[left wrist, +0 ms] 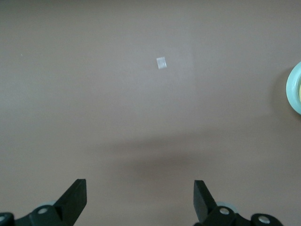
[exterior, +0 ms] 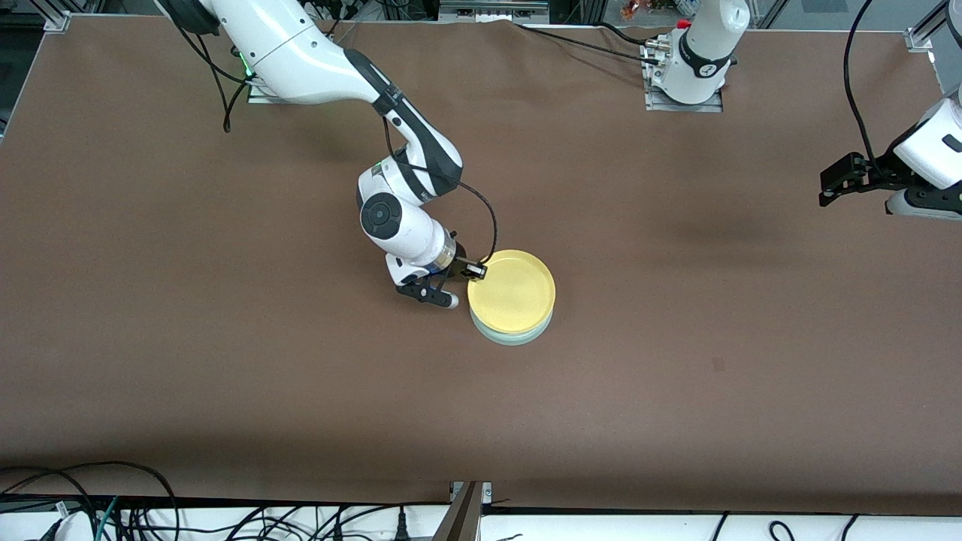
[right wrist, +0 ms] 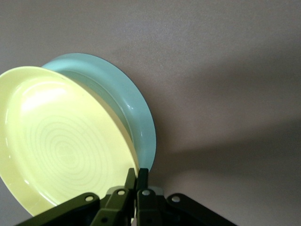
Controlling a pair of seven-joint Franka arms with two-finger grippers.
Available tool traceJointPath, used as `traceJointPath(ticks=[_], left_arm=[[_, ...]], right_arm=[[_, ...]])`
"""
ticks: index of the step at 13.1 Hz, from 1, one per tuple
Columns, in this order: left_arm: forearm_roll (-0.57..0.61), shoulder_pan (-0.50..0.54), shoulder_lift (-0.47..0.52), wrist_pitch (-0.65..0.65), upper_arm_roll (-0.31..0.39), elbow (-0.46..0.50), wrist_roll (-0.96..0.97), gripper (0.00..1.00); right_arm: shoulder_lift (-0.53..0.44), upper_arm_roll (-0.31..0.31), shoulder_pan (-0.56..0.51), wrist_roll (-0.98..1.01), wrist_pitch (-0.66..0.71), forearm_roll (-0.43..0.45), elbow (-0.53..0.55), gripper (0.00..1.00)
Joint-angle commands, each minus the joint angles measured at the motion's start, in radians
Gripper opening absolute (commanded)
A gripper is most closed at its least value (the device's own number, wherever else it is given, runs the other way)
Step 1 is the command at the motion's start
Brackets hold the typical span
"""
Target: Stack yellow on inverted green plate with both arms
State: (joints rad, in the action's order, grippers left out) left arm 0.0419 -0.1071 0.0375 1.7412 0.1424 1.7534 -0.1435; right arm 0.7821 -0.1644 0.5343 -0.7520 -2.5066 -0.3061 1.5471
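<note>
The yellow plate (exterior: 512, 291) lies rim up on the green plate (exterior: 512, 335), in the middle of the table. Only the green plate's edge nearer the front camera shows under it. My right gripper (exterior: 472, 270) is at the yellow plate's edge toward the right arm's end. In the right wrist view the gripper (right wrist: 137, 175) is shut on the rim of the yellow plate (right wrist: 66, 141), with the green plate (right wrist: 129, 101) right under it. My left gripper (exterior: 825, 191) waits open and empty above the left arm's end of the table. The left wrist view shows its spread fingers (left wrist: 141, 186) and the green plate's edge (left wrist: 291, 89).
The brown table (exterior: 225, 338) carries a small tape mark (exterior: 719, 364), also in the left wrist view (left wrist: 161, 62). Cables lie along the table's edge nearest the front camera (exterior: 113, 503). The arm bases stand at the edge farthest from it.
</note>
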Motion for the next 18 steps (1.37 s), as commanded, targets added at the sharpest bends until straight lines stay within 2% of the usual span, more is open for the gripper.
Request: traceJointPath(ticks=[1, 3, 4, 5, 8, 10, 13, 18], left_arm=[[0.013, 0.006, -0.077, -0.031, -0.003, -0.129, -0.015, 1.0], [0.01, 0.004, -0.113, -0.087, -0.004, -0.195, -0.01, 1.0], [0.012, 0.003, -0.114, -0.104, -0.006, -0.204, -0.014, 1.0], [0.015, -0.002, -0.117, -0.106, -0.007, -0.207, -0.01, 1.0], [0.0, 0.004, -0.119, -0.1, -0.007, -0.227, 0.002, 1.0], [-0.042, 0.003, -0.169, -0.1, -0.004, -0.287, 0.004, 1.0], [-0.042, 0.006, -0.179, -0.104, -0.004, -0.299, 0.002, 1.0], [-0.022, -0.013, -0.195, -0.12, -0.009, -0.299, 0.001, 1.0]], right_arm=[[0.032, 0.005, 0.01, -0.018, -0.005, 0.001, -0.045, 0.0], [0.032, 0.005, 0.01, -0.018, -0.006, 0.001, -0.047, 0.0], [0.032, 0.005, 0.01, -0.018, -0.006, -0.001, -0.054, 0.25], [0.032, 0.006, 0.01, -0.018, -0.006, 0.002, -0.058, 0.99], [0.014, 0.051, -0.003, -0.006, 0.044, 0.004, -0.128, 1.0], [-0.006, 0.11, -0.028, 0.019, 0.202, 0.004, -0.203, 1.0], [-0.03, 0.134, -0.114, 0.195, 0.426, 0.002, -0.291, 1.0], [-0.138, 0.132, -0.312, 0.434, 0.697, 0.022, -0.294, 1.0]])
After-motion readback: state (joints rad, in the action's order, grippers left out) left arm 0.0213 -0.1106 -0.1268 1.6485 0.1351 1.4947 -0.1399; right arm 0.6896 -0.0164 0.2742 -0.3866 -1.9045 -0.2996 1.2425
